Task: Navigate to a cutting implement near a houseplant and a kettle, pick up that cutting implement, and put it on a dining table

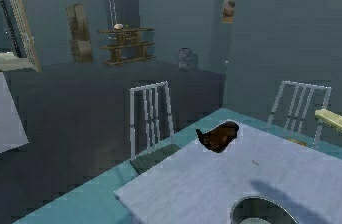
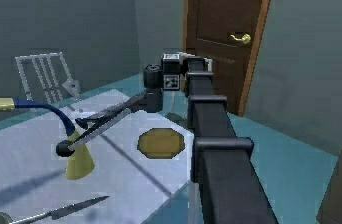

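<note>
The end effector [image 2: 79,130] reaches out over the bench [image 2: 129,188] at the far end of the dark arm [image 2: 219,150]. Its thin fingers [image 2: 109,113] slant toward the arm side view's left, and I cannot tell whether they are spread or pressed together. A yellowish cone [image 2: 77,162] with a curved blue stem [image 2: 39,108] hangs in the air above the bench right at the fingertips, but I cannot tell either whether the end effector holds anything. Between the fingers and the arm lies a round mustard-yellow disc [image 2: 162,143], flat on the bench. The knife [image 2: 71,208], a slim grey blade, lies flat on the bench nearer the robot than the end effector, on the far side of the cone from the fingertips and apart from them. Farther out past the end effector stand a white chair [image 2: 47,72] and a brown door [image 2: 227,45]. In the forward view the bench carries a dark brown lump [image 1: 219,136] and a round metal bowl [image 1: 264,212], with two white chairs [image 1: 151,118] behind it.
</note>
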Tool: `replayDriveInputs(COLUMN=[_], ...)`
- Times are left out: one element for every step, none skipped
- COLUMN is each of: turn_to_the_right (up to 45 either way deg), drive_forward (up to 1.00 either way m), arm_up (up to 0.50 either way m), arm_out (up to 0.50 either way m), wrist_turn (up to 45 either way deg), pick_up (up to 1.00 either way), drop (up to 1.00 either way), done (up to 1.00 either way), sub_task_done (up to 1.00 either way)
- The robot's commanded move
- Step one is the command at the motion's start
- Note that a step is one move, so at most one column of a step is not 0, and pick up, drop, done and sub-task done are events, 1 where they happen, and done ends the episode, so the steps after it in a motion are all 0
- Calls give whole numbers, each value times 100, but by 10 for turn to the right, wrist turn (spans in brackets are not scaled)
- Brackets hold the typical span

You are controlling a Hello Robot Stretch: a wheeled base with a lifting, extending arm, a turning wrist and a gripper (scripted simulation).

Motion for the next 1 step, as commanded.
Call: replayDriveInputs(turn_to_the_right=[0], drive_forward=[0], arm_up=[0], arm_out=[0], wrist_turn=[0], pick_up=[0], drop=[0], done=[100], sub_task_done=[0])
